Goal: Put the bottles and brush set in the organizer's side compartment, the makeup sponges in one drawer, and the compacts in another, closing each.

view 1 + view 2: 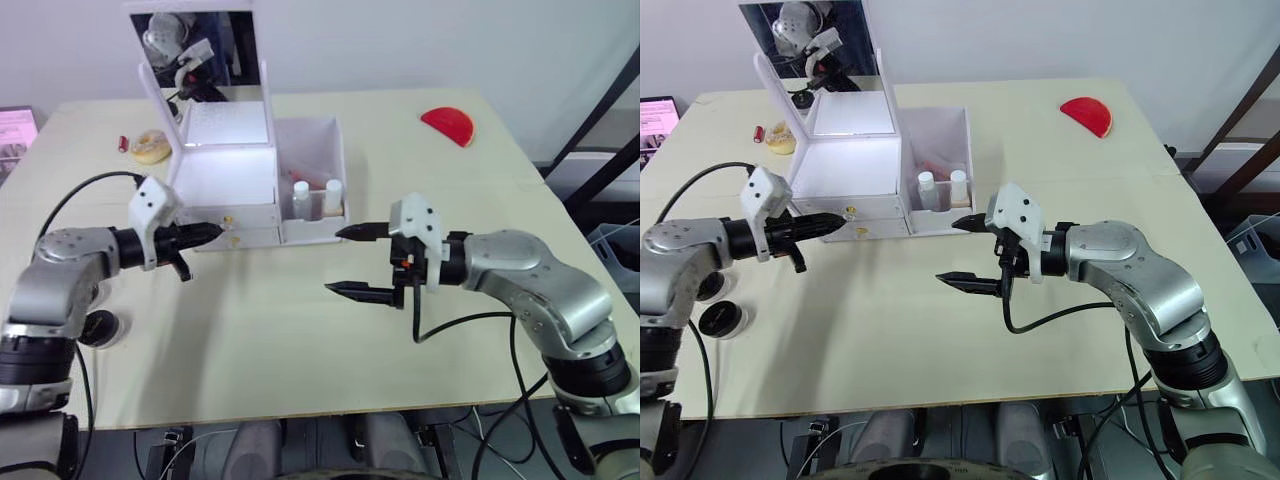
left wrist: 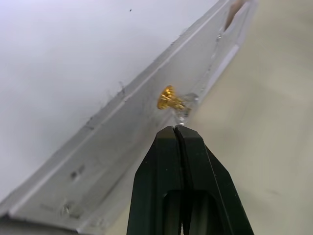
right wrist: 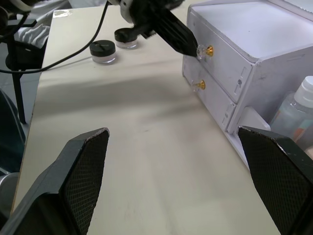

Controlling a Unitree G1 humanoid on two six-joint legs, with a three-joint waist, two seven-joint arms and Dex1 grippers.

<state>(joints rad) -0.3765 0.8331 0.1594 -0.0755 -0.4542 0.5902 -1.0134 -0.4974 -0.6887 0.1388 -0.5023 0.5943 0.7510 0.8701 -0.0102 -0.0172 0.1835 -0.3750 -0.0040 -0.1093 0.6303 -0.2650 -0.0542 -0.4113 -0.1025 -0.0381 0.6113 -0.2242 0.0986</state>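
The organizer [image 1: 855,170] stands at the table's [image 1: 1040,330] far middle, drawers facing us. Our left gripper [image 2: 177,133], jaws pressed together, points its tip straight at the upper drawer's gold knob [image 2: 167,98], almost touching; that arm is nearer. Our right gripper [image 1: 965,252] waits beside, jaws spread wide and empty, near the bottles [image 1: 942,188] in the side compartment. Two compacts [image 3: 103,51] sit left. The table before the drawers lies bare.

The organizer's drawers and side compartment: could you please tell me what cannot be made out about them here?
- Drawers: both fronts shut, so the contents are hidden in every view.
- Side compartment: its front wall hides the two bottles' lower parts; the brush set cannot be confirmed.
- Left gripper: whether its shut tips touch the knob is unclear.
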